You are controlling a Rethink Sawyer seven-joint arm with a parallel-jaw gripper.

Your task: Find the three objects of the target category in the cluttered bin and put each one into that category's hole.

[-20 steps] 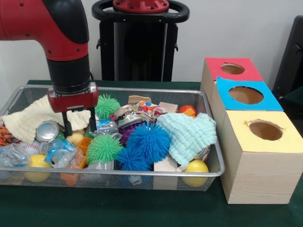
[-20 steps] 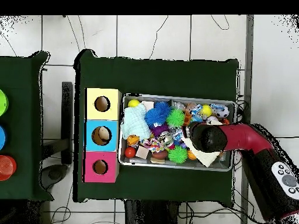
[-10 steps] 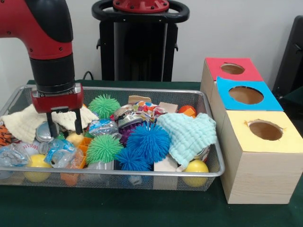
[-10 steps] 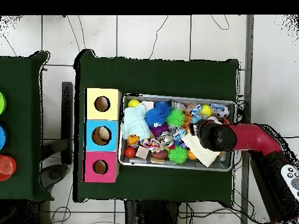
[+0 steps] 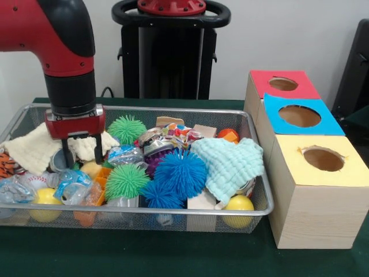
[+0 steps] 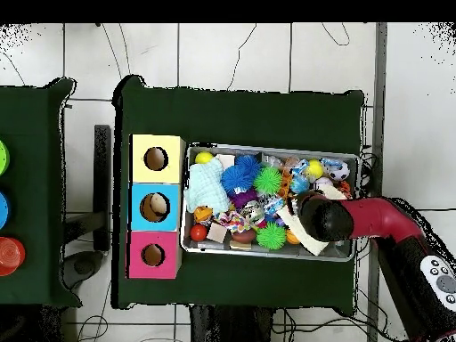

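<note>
The gripper point(image 5: 82, 154) hangs with fingers spread, empty, over the basket's point(image 5: 173, 212) left end; the striped plush toy point(image 5: 7, 164) lies further left by the rim

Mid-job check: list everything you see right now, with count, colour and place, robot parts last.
wire basket: 1, silver, table centre
boxes: 3, tops red, blue, yellow, beside basket
spiky balls: 2 green, 2 blue, in basket
smooth yellow balls: at least 2, basket's near edge
cloths: cream under the arm, mint near the boxes
striped plush: 1, orange-black, basket's end away from the boxes
arm: 1, red-black
tool: open, low over the clutter
</note>
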